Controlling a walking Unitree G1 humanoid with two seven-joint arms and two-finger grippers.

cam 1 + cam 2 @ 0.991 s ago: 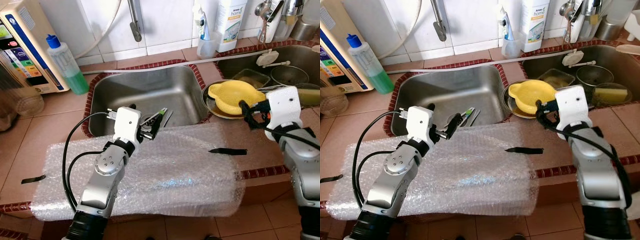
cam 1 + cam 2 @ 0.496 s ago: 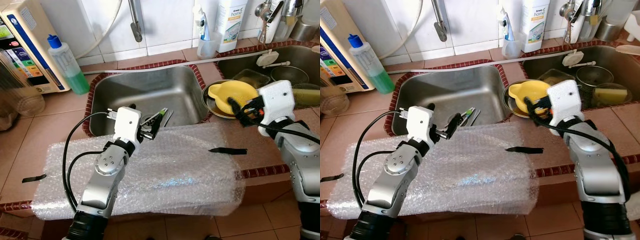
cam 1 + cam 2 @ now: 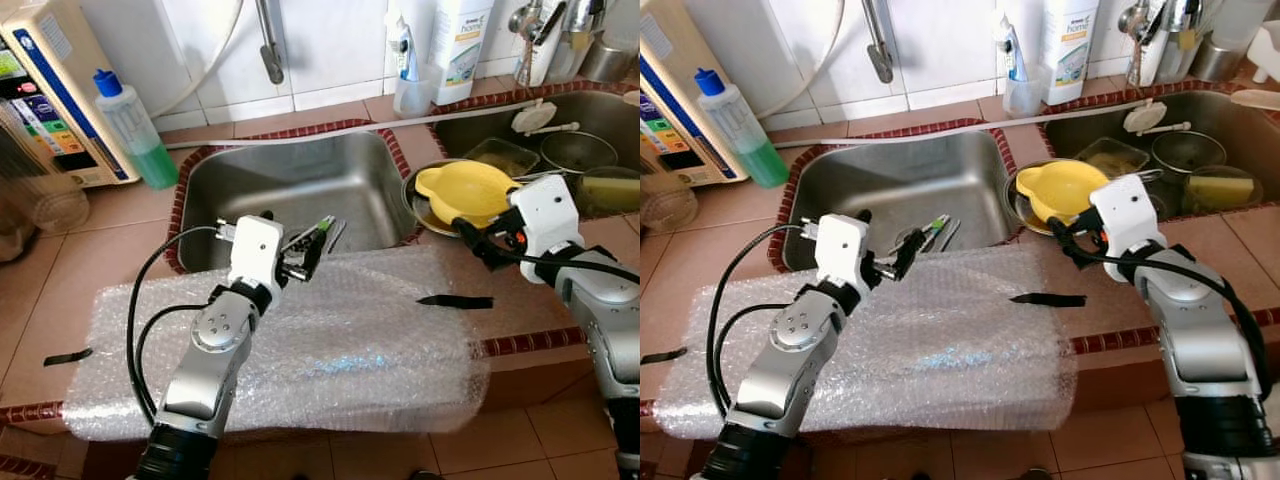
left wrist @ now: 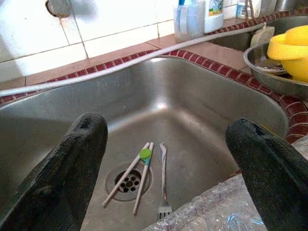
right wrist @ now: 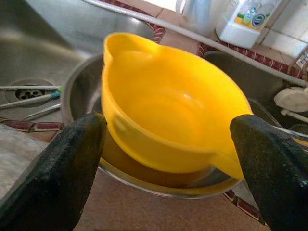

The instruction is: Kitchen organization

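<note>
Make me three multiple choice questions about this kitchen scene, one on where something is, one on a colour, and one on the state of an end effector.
1. Where does the fork lie?
A. in the left sink basin
B. on the bubble wrap
C. in the metal bowl

2. What colour is the bowl in front of the right end effector?
A. green
B. yellow
C. white

3. How is the left end effector?
A. shut on the fork
B. shut on the chopsticks
C. open, holding nothing

Answers:
1. A, it rests by the drain beside the chopsticks.
2. B, it is plain yellow in the right wrist view.
3. C, its fingers stand wide apart above the sink.
</note>
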